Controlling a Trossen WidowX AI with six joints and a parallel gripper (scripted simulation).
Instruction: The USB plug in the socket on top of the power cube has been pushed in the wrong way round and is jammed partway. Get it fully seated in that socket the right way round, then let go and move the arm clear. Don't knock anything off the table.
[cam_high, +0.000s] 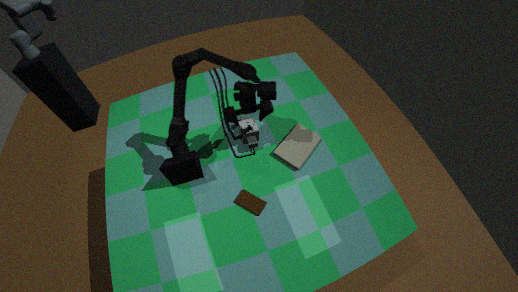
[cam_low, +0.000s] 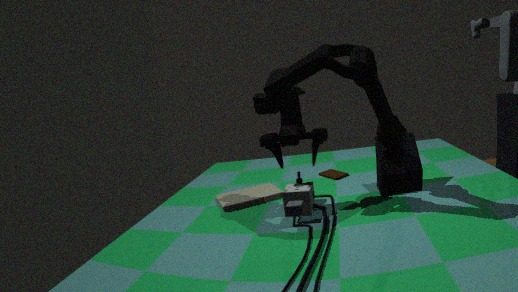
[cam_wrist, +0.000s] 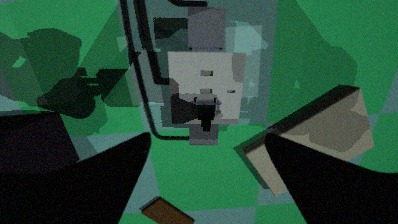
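The USB plug (cam_low: 299, 178) (cam_wrist: 205, 111), small and dark with a paler grey part, stands upright in the top of the whitish, boxy power cube (cam_low: 299, 197) (cam_wrist: 190, 65) on the checkered tabletop (cam_high: 240, 235) (cam_low: 200, 250) (cam_wrist: 185, 175). Above it, the gripper (cam_low: 298, 166) (cam_wrist: 208, 138) is spread wide, pinching nothing.
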